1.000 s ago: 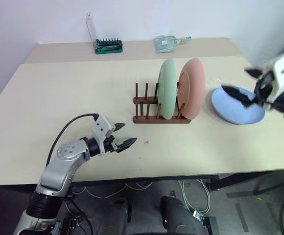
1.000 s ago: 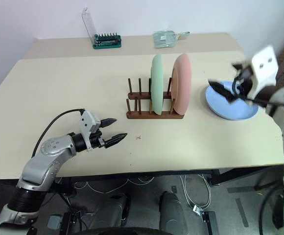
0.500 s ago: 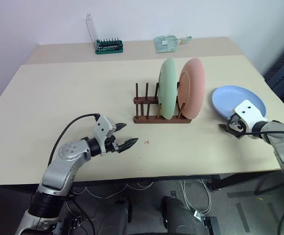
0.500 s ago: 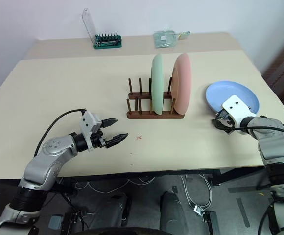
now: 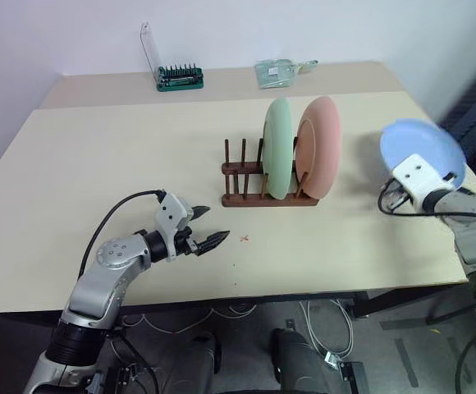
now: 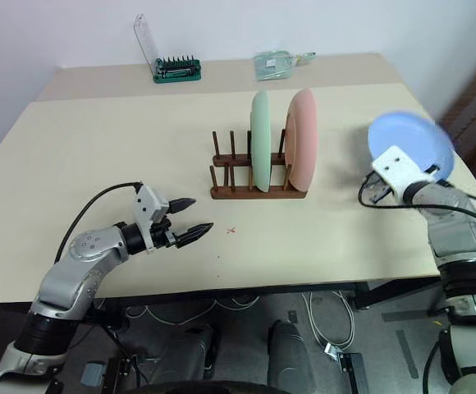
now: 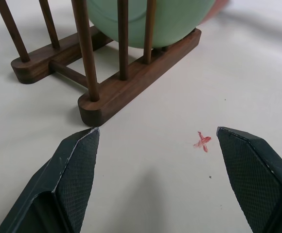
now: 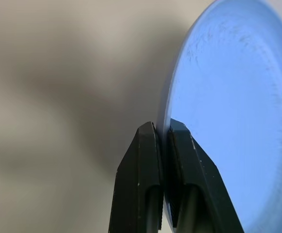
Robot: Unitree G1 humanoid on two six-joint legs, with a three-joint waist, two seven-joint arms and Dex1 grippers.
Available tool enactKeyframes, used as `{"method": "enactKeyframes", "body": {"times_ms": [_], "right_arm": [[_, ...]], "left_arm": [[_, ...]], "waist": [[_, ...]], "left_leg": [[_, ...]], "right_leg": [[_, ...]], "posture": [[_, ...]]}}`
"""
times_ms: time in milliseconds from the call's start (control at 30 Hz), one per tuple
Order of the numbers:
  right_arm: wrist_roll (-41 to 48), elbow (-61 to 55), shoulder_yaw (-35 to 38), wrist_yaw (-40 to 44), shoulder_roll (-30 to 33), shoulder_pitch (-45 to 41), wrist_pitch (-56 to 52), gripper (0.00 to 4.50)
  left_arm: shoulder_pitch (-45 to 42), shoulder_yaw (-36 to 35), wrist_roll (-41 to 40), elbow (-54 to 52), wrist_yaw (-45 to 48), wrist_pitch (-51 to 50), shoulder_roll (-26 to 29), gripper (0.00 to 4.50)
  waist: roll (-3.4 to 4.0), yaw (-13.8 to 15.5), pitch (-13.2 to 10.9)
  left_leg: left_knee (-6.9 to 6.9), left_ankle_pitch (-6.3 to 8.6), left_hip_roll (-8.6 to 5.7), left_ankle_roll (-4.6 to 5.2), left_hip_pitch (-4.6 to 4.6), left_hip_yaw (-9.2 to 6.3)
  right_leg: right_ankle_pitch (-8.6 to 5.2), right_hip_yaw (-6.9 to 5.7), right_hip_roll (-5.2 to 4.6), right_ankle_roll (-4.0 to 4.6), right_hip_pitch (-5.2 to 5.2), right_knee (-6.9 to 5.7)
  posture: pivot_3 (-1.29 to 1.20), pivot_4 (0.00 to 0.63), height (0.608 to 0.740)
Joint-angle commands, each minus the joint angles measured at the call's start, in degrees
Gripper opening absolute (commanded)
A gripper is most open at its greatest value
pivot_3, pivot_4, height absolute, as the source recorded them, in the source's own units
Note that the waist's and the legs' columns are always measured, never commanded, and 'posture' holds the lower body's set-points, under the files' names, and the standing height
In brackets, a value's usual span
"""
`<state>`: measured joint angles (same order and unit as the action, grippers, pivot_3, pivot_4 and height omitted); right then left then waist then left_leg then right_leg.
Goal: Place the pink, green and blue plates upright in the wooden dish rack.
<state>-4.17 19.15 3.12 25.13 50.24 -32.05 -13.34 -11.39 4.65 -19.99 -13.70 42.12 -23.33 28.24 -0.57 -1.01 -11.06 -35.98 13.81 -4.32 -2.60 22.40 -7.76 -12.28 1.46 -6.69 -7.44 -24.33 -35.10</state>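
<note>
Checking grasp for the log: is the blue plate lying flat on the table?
No, the right claw pinches the blue plate by its rim, lifted.

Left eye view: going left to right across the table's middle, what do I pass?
Left hand → wooden dish rack → green plate → pink plate → right hand holding the blue plate.

A small dark reddish-brown wooden dish rack (image 5: 258, 194) with thin upright pegs sits near the middle of the beige table. A pale mint green round plastic plate (image 5: 277, 148) stands upright on edge in it, and a salmon pink one (image 5: 321, 148) stands just beside it at the rack's right end. The light sky blue plate (image 5: 423, 147) is off the table, tilted up on edge, well right of the rack, pinched at its rim.
</note>
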Motion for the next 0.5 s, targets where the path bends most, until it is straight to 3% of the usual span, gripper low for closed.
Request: {"method": "enactKeyframes", "body": {"times_ms": [33,167,333,500], "right_arm": [[4.3,-10.0,6.7,-3.8,-1.8,-10.5,1.8,0.03],[12.8,-19.0,8.8,-0.9,-6.9,-18.8,-0.8,0.03],[44.6,-37.8,9.9,1.1,-20.1,-21.6,-22.7,0.03],[61.1,-44.4,7.3,-14.4,-37.5,-20.9,-31.7,0.03]], "left_arm": [[-0.3,-1.5,-0.4,-1.8,-0.1,0.0,0.6,3.98],[-1.0,-1.3,-0.3,-1.4,-0.2,-0.2,0.4,3.98],[-0.9,-2.2,0.3,-0.7,-0.8,0.1,0.8,3.98],[-0.4,-5.9,0.4,0.9,-1.9,0.5,2.6,3.98]], "waist": [[0.04,-0.3,0.0],[0.01,0.0,0.0],[-0.14,0.2,0.1],[-0.10,0.0,0.1]], "left_leg": [[0.02,0.00,0.01,0.00,-0.01,0.00],[0.07,0.00,0.06,0.00,-0.01,-0.06],[0.02,0.01,0.09,0.01,0.02,-0.16],[0.06,0.01,0.13,0.01,0.02,-0.21]], "right_leg": [[0.00,0.00,0.01,0.00,-0.01,-0.01],[0.00,-0.03,0.06,-0.01,-0.03,-0.02],[0.00,-0.07,0.03,0.00,0.04,0.01],[0.01,-0.07,0.06,0.01,-0.08,-0.12]], "posture": [[0.00,0.150,0.740],[0.00,0.150,0.740],[0.00,0.150,0.740],[0.00,0.150,0.740]]}}
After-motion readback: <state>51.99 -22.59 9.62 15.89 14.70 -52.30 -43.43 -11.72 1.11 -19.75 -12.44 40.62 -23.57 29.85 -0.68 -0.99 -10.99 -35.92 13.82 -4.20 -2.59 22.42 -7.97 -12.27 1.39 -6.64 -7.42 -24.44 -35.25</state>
